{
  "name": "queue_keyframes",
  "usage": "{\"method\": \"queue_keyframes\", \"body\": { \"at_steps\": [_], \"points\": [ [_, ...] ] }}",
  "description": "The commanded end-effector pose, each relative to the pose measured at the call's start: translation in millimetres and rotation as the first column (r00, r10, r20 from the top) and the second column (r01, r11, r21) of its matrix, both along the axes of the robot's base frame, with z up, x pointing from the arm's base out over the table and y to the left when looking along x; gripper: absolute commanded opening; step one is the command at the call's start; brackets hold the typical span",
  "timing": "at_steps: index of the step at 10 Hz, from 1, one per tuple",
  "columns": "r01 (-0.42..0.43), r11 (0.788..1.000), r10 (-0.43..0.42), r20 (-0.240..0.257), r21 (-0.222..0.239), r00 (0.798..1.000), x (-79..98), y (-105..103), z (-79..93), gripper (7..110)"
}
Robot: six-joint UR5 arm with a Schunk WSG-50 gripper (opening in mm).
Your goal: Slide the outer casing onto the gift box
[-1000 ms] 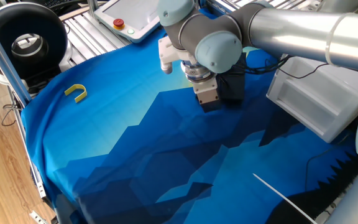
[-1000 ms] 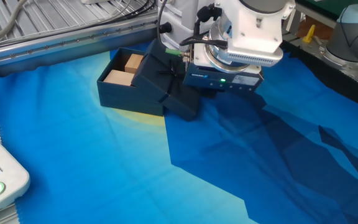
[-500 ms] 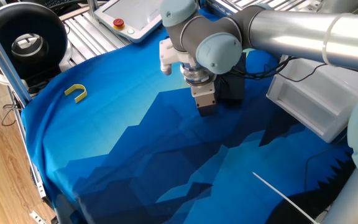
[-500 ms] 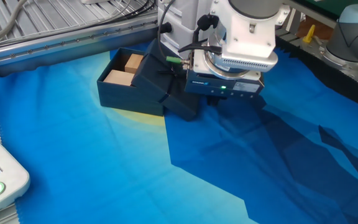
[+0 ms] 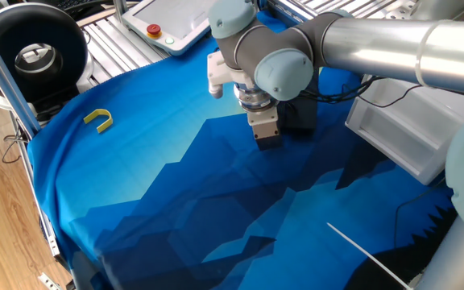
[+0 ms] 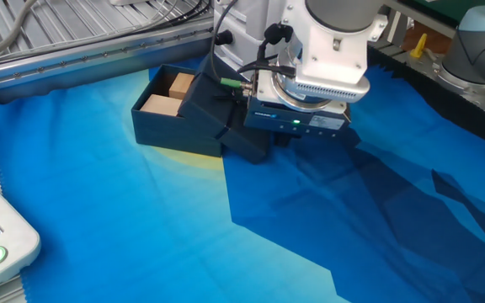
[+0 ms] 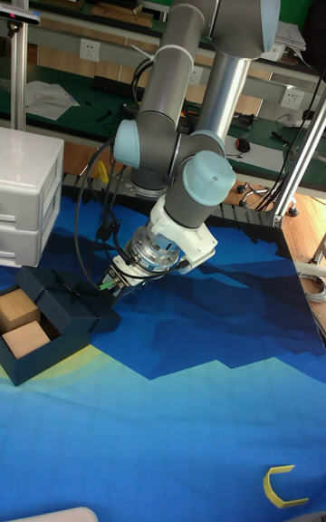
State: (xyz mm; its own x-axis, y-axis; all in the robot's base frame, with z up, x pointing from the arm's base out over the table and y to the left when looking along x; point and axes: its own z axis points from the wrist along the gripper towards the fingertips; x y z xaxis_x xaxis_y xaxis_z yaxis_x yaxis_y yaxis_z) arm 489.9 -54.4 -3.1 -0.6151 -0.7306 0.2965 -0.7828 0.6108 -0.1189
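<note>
The gift box is a dark tray with pale tan inside, lying at the left of the blue cloth. The outer casing, a dark sleeve with a thin ribbon, covers the tray's right part and leaves its left part showing. Both appear again in the tall fixed view, the gift box at lower left and the outer casing beside it. My gripper is low at the casing's right end, and it also shows in the tall view as the gripper. Its fingertips are hidden. The gripper blocks only the casing's right end.
A small yellow U-shaped piece lies far off on the cloth. A large white bin stands beside the arm. White drawers sit behind the box. A pendant rests on the metal rack at the back.
The gripper has shifted slightly toward the casing's end. The casing and the tray look unmoved.
</note>
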Motion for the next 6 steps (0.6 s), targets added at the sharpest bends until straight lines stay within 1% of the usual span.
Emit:
{"method": "queue_keyframes", "body": {
  "at_steps": [1, 3, 5, 6],
  "points": [
    [0.002, 1.000, -0.002, 0.017, -0.001, 1.000, 7.3, -3.2, 0.2, 7],
    [-0.002, 1.000, 0.003, 0.020, -0.029, 1.000, 11.2, -7.0, 11.7, 7],
    [0.000, 1.000, 0.000, 0.011, -0.030, 1.000, 11.5, -4.2, 19.8, 7],
    [0.000, 0.999, 0.000, 0.011, -0.040, 1.000, 13.2, -4.8, 21.9, 7]
  ]
}}
